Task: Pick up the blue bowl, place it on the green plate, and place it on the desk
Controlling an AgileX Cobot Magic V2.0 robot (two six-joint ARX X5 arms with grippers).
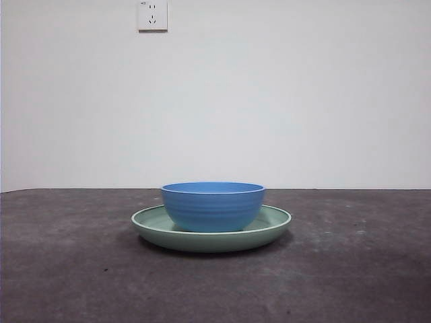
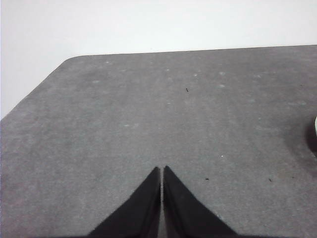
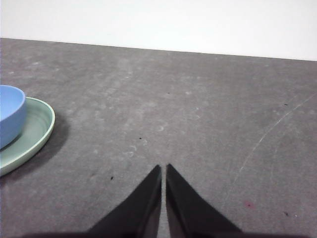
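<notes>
We locate the blue bowl [image 1: 213,205] standing upright inside the green plate [image 1: 273,225], its base on the plate's floor and roughly centred, with the plate's raised rim showing on both sides of the bowl. We see faint horizontal ridges around the bowl's outer wall, and its rim stands well above the plate's rim. The green plate lies flat on the desk [image 1: 67,269], a dark, mottled grey-brown surface, and casts a narrow shadow beneath its edge. Behind the plate, we see the desk end at a plain white wall [image 1: 303,87], which carries a white power socket [image 1: 153,15] high above and slightly to one side of the bowl. Neither arm appears in the front view. In the right wrist view, we find the right gripper [image 3: 163,168] held over bare desk, well apart from the plate, with its two black jaws pressed together at the tips and nothing between them; the plate's rim [image 3: 34,134] and part of the bowl [image 3: 10,119] show at the edge of that view. In the left wrist view, we find the left gripper [image 2: 162,170] likewise over bare desk, near a rounded corner of the desk, its jaws closed tip to tip and holding nothing.
</notes>
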